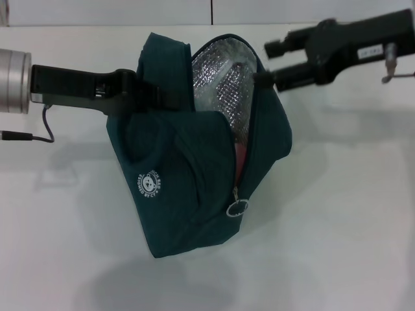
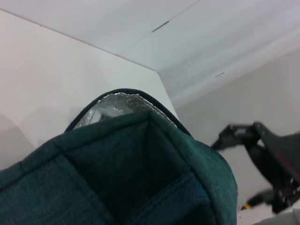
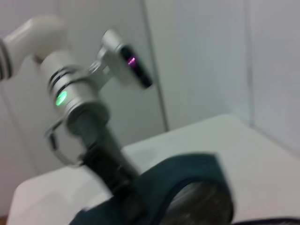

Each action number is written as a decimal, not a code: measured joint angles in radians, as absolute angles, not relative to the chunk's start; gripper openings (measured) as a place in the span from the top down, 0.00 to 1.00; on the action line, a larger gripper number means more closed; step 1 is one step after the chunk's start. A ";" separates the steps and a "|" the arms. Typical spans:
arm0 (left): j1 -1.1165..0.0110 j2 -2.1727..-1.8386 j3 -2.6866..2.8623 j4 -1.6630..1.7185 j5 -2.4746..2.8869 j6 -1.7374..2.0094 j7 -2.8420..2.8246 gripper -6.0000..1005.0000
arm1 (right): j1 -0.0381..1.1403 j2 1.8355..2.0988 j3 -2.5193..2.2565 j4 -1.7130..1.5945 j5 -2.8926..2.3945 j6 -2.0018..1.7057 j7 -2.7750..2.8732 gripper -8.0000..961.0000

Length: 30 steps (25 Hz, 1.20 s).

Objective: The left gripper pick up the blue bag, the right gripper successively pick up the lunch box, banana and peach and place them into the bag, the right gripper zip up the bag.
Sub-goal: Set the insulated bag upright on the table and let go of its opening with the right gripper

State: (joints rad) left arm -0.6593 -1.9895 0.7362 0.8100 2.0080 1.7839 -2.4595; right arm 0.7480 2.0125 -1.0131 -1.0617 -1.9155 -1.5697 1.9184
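The blue bag (image 1: 194, 168) hangs in the air above the table, mouth open and turned toward my right side, silver foil lining (image 1: 224, 84) showing. My left gripper (image 1: 138, 87) comes in from the left and is shut on the bag's upper edge by the strap. A sliver of pink, the peach (image 1: 240, 157), shows deep in the opening. The lunch box and banana are hidden. The zipper ring (image 1: 238, 207) dangles at the low end of the opening. My right gripper (image 1: 267, 62) is open at the bag's top right rim, its lower finger touching the fabric.
White table (image 1: 343, 214) spreads under and around the bag, with a white wall behind. In the left wrist view the bag's fabric (image 2: 140, 168) fills the foreground and the right arm (image 2: 272, 159) sits beyond it. The right wrist view shows the left arm (image 3: 79, 103) above the bag (image 3: 187, 173).
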 joint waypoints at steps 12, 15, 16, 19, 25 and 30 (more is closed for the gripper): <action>-0.663 -1.990 0.736 0.810 2.008 1.782 -2.456 0.96 | 0.827 2.009 -1.015 -1.028 -1.999 -1.378 2.061 0.25; -0.663 -1.990 0.736 0.810 2.008 1.779 -2.455 0.96 | 0.884 2.008 -1.023 -1.024 -2.057 -1.378 2.142 0.25; -0.663 -1.990 0.736 0.810 2.008 1.776 -2.454 0.96 | 0.905 2.008 -1.024 -1.021 -2.087 -1.379 2.183 0.26; -0.663 -1.991 0.736 0.810 2.008 1.772 -2.449 0.96 | 0.960 2.009 -1.026 -1.007 -2.194 -1.383 2.277 0.26; -0.661 -1.992 0.736 0.810 2.008 1.770 -2.442 0.96 | 0.991 2.013 -1.081 -0.979 -2.309 -1.381 2.362 0.26; -0.662 -1.994 0.736 0.810 2.008 1.769 -2.436 0.96 | 1.014 2.012 -1.087 -0.919 -2.312 -1.383 2.367 0.26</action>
